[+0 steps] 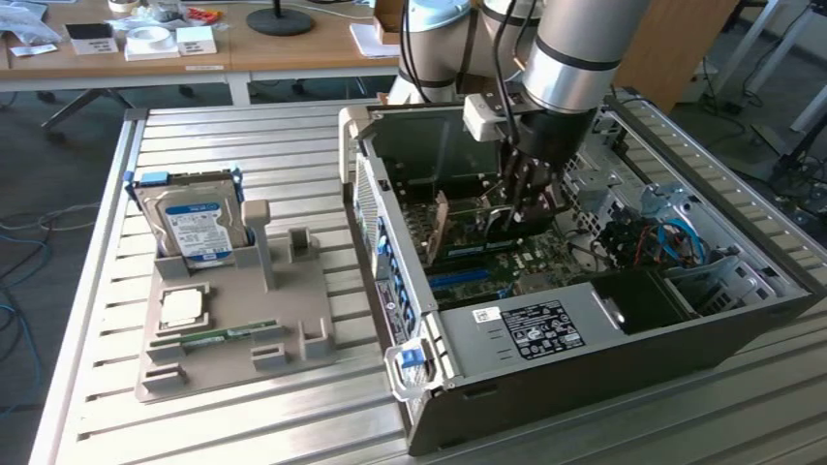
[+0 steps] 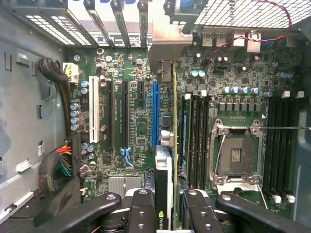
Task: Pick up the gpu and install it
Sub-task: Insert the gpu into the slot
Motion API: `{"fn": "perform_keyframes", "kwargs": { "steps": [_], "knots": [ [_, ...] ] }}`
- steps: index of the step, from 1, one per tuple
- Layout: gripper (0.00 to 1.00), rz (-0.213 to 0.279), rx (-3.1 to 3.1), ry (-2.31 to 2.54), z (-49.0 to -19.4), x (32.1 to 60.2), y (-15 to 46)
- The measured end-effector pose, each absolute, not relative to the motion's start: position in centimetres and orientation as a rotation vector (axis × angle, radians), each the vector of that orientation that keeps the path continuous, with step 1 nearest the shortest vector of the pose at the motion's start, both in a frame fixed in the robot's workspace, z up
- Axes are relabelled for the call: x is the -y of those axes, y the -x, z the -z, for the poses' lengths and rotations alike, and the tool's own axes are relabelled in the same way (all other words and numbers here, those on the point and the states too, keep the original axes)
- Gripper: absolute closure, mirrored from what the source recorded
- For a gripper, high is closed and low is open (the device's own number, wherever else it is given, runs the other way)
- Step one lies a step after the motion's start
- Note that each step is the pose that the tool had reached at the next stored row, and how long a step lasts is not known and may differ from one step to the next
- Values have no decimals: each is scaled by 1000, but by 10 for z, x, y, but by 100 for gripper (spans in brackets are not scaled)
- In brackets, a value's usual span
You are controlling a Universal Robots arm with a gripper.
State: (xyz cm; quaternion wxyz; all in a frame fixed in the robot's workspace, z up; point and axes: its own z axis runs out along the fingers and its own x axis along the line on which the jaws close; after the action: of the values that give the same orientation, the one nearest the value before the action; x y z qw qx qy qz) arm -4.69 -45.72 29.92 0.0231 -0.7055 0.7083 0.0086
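A hard drive [image 1: 194, 225] stands in its tray [image 1: 232, 349] on the tabletop [image 1: 259, 145], at nine o'clock from the open computer case [image 1: 582, 339]. Inside, my jaws grip the gpu [image 2: 164, 170] edge-on over the motherboard [image 2: 136, 131], near its blue slot [image 2: 155, 114].

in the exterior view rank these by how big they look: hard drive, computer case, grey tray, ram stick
1. computer case, by far the largest
2. grey tray
3. hard drive, standing upright in the tray
4. ram stick, a thin strip lying on the tray, clearly the smallest
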Motion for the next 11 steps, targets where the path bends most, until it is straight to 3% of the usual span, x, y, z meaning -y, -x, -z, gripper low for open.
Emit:
{"fn": "perform_keyframes", "kwargs": {
  "steps": [11],
  "knots": [
    [73,-27,-2193,2184,-290,457,49]
  ]
}}
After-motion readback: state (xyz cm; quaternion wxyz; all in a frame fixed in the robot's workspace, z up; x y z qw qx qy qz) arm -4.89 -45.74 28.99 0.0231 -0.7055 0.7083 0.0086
